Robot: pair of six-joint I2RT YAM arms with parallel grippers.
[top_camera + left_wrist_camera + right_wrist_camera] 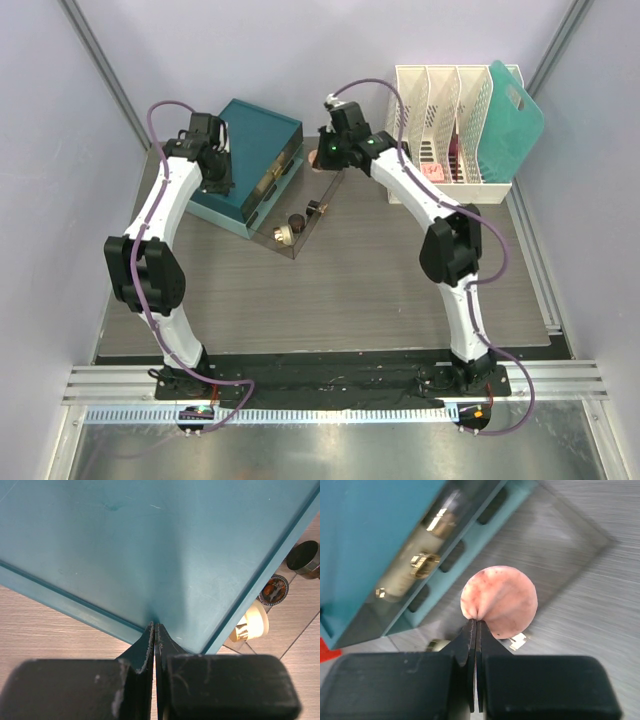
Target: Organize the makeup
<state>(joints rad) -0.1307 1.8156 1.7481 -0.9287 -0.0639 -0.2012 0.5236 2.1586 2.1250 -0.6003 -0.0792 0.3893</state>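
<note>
**Left claw** (155, 627): clenched and empty. Its tips rest on the top of the teal box (150, 545), at the near-left edge.

**Right claw** (476, 622): clenched, pinching the edge of a pink disc (502, 600). Creases fan out across the disc from the pinch point.
- The disc is round, so it has no long axis.
- Its flat face is turned up toward the wrist camera.
- It hangs over the far end of the clear drawer (330, 190), just right of the box front.

**Drawer:** pulled out of the box toward the near right, resting on the bench (380, 290). Three small pieces sit in its near half, in a line along its length.
- A cream-capped piece (252, 625) is nearest and tipped on its side. I cannot tell which way its axis runs.
- A patterned round lid (274, 590) is in the middle, face up.
- A dark jar (305, 557) is farthest and lies on its side.

**Box front:** gold-banded bottles (425, 562) lie behind a clear panel, with their long axes along the front.

**Rack** (450, 120): white, at the far right of the bench, with a teal board (515, 115) leaning in its right end.
</note>
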